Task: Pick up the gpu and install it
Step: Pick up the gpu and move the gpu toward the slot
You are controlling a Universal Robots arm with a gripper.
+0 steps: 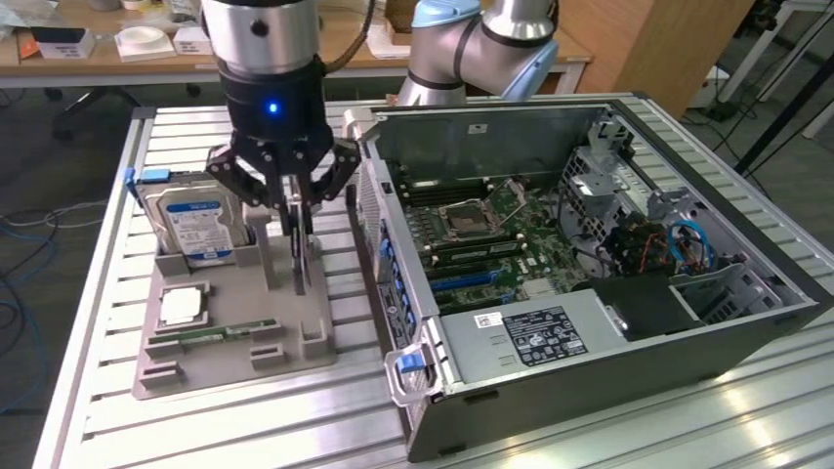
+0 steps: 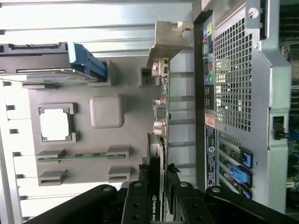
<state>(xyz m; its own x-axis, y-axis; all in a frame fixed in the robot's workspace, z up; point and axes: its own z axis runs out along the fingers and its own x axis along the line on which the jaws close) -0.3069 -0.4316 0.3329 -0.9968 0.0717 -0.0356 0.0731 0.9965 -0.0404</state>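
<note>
The hand, partly closed, pinches the top edge of the graphics card, which stands on edge directly beneath it.

a robotics lab or test workshop: a robot arm stands at a slatted metal table that carries an open pc case with its board bare, and a grey tray of loose parts: drive, cpu, ram, gpu. behind it a wooden table holds small boxes, and cables trail over the floor.
</note>
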